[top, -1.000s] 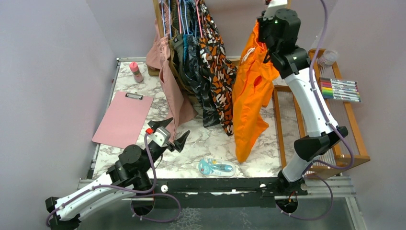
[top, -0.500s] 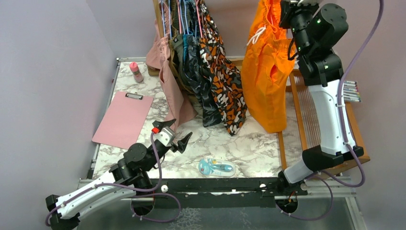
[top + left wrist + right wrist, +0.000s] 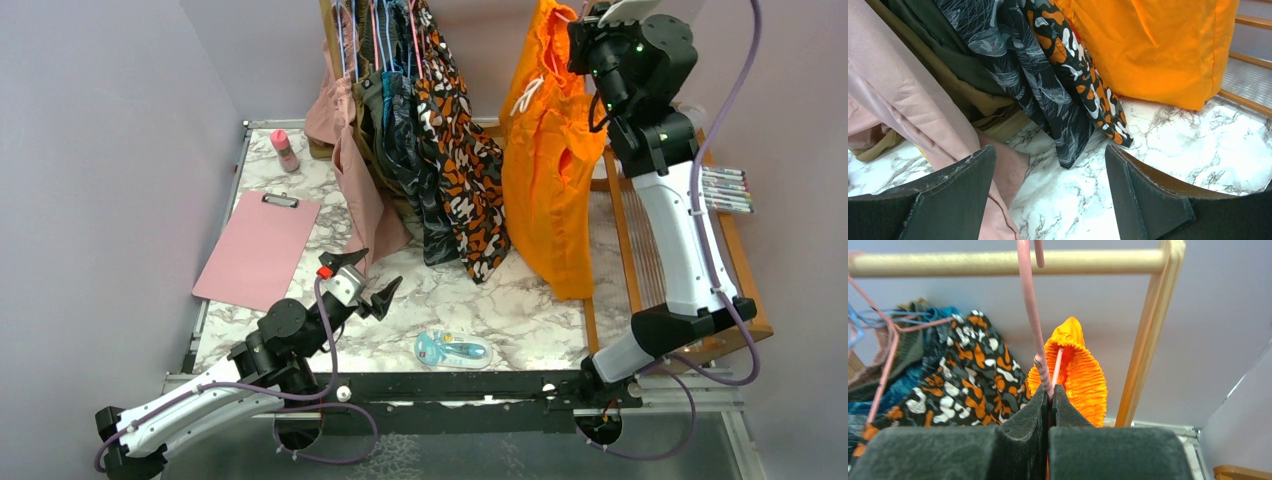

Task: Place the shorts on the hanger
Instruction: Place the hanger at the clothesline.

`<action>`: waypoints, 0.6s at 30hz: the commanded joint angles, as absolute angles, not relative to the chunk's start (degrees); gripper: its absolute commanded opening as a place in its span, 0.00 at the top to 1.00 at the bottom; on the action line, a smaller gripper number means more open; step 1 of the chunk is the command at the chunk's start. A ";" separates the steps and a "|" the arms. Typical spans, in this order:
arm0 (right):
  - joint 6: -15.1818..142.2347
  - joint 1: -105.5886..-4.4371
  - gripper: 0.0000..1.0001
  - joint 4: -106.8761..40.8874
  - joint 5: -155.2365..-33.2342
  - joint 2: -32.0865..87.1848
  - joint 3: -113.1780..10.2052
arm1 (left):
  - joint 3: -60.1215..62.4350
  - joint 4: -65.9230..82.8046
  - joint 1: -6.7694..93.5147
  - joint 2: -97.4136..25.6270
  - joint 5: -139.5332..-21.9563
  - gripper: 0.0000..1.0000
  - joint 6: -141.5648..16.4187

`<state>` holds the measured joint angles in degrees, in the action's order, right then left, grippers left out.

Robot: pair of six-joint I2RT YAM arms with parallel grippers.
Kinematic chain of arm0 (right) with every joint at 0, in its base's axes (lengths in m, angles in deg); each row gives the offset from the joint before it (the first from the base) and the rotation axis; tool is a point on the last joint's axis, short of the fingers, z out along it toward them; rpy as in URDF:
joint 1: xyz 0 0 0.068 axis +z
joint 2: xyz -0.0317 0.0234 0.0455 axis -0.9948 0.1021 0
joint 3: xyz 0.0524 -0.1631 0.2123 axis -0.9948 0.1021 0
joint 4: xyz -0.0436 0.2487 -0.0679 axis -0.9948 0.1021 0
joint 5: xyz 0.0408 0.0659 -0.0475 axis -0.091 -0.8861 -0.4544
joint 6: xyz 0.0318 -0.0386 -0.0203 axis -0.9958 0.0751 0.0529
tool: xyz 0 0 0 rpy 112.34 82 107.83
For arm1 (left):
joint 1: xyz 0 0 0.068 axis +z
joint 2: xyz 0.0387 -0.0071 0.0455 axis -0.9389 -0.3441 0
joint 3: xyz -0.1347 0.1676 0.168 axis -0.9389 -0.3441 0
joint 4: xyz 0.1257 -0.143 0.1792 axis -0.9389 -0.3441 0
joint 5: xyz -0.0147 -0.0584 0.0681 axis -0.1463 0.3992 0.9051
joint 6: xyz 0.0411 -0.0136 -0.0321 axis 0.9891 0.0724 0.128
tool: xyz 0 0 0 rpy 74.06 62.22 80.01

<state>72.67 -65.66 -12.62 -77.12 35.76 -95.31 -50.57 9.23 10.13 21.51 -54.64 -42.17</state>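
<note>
Pinching the pink hanger (image 3: 1030,315) at its twisted neck, the right gripper (image 3: 1049,390) is clamped tight on the wire, high up by the wooden rail (image 3: 973,262). One pair of shorts (image 3: 545,170) hangs from that hanger, waistband bunched round the wire and legs dropping toward the marble table (image 3: 520,310). Whether the hem touches it, I cannot tell. The hook crosses the rail in the wrist view, but whether it sits over it is unclear.

Two arms here. The left gripper (image 3: 1049,150) sits low near the front, jaws spread wide with nothing between them, facing the clothes.

Several garments crowd the rail's left side: one pink (image 3: 365,200), some dark, and one blotched (image 3: 465,180) just beside the shorts. It's tight on the right too, where the rail's post (image 3: 1148,335) stands just beside the waistband.

One clipboard (image 3: 257,250), one bottle (image 3: 285,150) and one small blue item (image 3: 452,349) lie on the marble. Bare marble opens between that item and the hanging hems.
</note>
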 commanded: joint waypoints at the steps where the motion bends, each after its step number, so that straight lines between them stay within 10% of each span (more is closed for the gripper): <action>1: 72.52 -65.56 0.99 -19.20 -80.87 30.77 -99.97 | -50.64 9.91 10.19 22.08 -55.42 0.18 -42.82; 18: 71.82 -68.14 0.99 -20.19 -81.88 36.98 -97.50 | -50.74 9.55 10.20 22.29 -55.63 0.18 -42.73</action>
